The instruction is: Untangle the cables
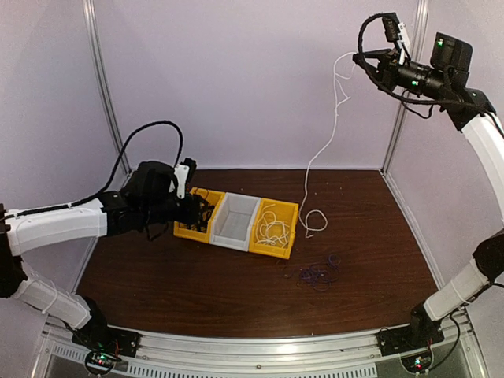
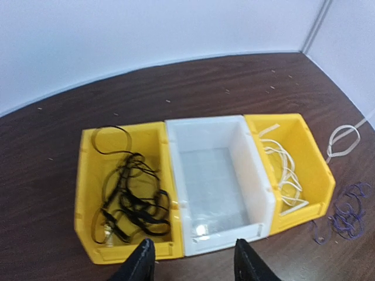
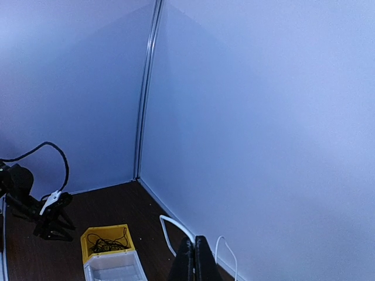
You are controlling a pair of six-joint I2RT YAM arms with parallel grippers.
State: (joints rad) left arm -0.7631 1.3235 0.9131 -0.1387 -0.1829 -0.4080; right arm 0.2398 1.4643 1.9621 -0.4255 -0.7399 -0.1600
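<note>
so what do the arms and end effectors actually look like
Both the left arm and right arm have white shell links with black joints and black wrists. A thick black hose loops over each wrist. The left end effector and right end effector have two slim black fingers. A green light glows on the right wrist. Small LEDs show at each base.

Dark brown wood-grain table (image 1: 236, 299) w/ pale lilac-white walls (image 1: 252, 79) on 3 sides — thin metal posts (image 1: 106, 79) at corners, aluminium rail (image 1: 260, 346) along near edge.
</note>
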